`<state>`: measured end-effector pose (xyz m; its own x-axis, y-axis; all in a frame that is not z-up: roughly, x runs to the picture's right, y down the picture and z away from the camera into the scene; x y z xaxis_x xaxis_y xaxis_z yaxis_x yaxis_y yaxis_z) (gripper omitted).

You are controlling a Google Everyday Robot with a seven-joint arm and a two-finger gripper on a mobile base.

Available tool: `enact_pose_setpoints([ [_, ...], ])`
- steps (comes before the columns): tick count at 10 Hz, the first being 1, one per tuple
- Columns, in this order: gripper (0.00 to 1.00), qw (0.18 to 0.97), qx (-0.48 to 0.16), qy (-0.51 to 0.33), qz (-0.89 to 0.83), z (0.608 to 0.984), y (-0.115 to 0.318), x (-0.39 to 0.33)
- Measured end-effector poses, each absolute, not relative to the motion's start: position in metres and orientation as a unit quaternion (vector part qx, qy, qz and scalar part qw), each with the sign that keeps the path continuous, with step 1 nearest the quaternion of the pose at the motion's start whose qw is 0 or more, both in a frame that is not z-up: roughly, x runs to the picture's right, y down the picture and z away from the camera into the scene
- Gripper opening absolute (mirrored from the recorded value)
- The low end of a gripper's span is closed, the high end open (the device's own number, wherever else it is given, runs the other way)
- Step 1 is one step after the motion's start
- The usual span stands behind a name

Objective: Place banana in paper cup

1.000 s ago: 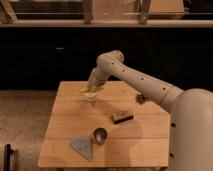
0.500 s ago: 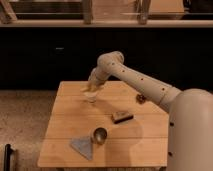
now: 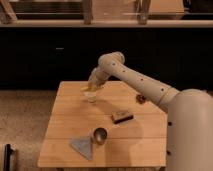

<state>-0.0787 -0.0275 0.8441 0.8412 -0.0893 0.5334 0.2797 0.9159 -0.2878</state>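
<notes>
The paper cup (image 3: 90, 97) is small and cream, standing on the wooden table (image 3: 65, 125) near its far left part. The banana (image 3: 88, 89) shows as a small yellow shape right at the cup's rim, under the gripper tip; I cannot tell whether it is inside the cup or just above it. My gripper (image 3: 91, 86) hangs directly over the cup, with the pale arm reaching in from the right.
A dark rectangular block (image 3: 121, 117) lies at the table's middle right. A shiny dark metal cup (image 3: 100, 135) and a grey triangular piece (image 3: 82, 146) sit near the front edge. A small brown object (image 3: 141, 98) lies under the arm at the far right.
The gripper has stayed over the paper cup with the banana at the rim; at most it has shifted slightly downward.
</notes>
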Motion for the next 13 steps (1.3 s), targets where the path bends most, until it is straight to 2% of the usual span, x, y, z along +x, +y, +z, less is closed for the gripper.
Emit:
enact_pose_setpoints([
  [13,0.00,0.914,-0.211,-0.263,-0.224,0.855,-0.024,-0.084],
])
